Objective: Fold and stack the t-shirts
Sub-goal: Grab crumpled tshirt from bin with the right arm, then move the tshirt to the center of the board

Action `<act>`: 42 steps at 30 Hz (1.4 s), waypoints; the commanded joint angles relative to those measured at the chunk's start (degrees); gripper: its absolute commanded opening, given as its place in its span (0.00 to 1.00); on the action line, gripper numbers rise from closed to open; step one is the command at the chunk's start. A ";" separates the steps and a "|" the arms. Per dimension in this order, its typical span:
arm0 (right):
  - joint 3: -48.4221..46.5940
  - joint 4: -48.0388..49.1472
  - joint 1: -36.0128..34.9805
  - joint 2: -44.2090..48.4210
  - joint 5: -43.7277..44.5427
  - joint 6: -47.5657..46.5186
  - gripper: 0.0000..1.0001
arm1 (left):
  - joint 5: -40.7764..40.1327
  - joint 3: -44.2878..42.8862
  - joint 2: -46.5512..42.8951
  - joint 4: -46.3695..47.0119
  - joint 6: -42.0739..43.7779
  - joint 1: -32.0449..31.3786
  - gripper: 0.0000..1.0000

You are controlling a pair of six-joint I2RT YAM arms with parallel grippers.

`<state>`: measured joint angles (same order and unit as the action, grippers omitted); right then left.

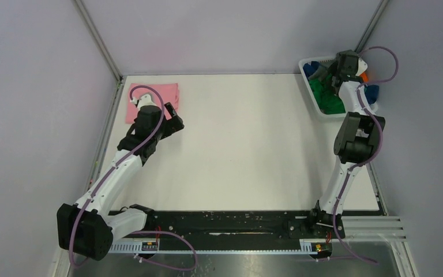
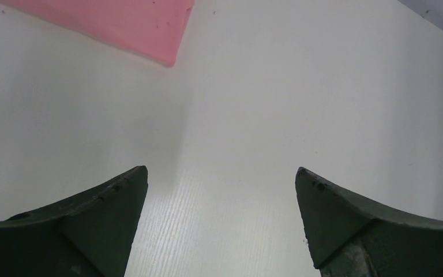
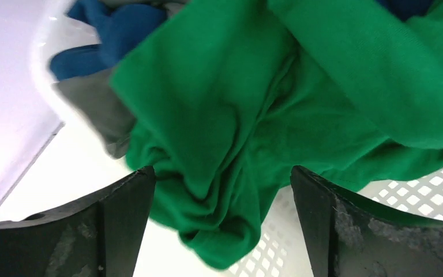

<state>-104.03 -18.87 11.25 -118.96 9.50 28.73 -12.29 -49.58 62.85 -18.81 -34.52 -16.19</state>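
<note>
Right wrist view: right gripper [image 3: 220,173], fingers spread wide, gripping nothing. The green shirt [image 3: 236,104] sits straight ahead of them. A crumpled lobe of it hangs down into the gap between the tips. Cloth runs close along the inner edge of the left-side finger; cannot tell if it touches.

The shirt is bunched, not laid out, so there is no clear long axis. The main folds run diagonally from upper right down to the lobe.

It lies in the white basket [image 3: 438,190], whose slotted floor shows at lower right. A blue shirt [image 3: 115,34] and a grey shirt [image 3: 92,109] are packed behind and beside it.

Top view: the basket is at the far right corner of the table [image 1: 248,144], with the right arm reaching over it. This arm is plainly the nearer one.

Left gripper [image 2: 222,173]: fingers also apart, empty, above bare table. The folded pink shirt [image 2: 121,23] lies flat ahead and to their left, at the far left corner, well apart from the basket.

Judgement: closing on the hanging lobe looks like the next move. The neighbouring shirts may drag along.
</note>
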 commanded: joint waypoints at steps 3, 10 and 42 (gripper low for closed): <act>-5.96 0.22 1.87 -6.10 -2.48 6.44 0.83 | -0.71 -3.01 1.74 1.37 0.30 0.92 0.99; -2.06 4.17 2.11 -5.54 -7.33 7.90 0.23 | 1.13 -4.28 4.35 1.21 -0.34 1.36 0.99; -28.79 -7.86 -17.94 27.44 -49.47 -9.81 0.00 | 0.48 3.88 -9.08 1.37 -1.90 2.26 0.99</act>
<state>-122.34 -21.02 3.38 -88.12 -24.32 21.78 -10.57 -47.40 57.58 -18.09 -35.59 -14.41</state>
